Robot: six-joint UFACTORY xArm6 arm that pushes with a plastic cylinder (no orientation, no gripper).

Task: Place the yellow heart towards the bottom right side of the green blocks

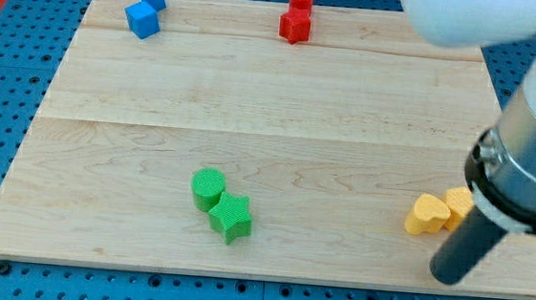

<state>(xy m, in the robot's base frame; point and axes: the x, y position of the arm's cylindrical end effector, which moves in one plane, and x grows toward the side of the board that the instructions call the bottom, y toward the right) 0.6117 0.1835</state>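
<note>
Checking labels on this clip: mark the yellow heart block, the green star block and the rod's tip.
yellow heart block (427, 215), camera view, top face.
green star block (232, 215), camera view, top face centre.
my tip (450, 276), camera view, rod's very end, below-right of the heart.

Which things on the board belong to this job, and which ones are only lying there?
For the job:
yellow heart
green cylinder
green star
my tip, just right of and below the heart

Lying about:
other yellow block
two blue blocks
two red blocks
</note>
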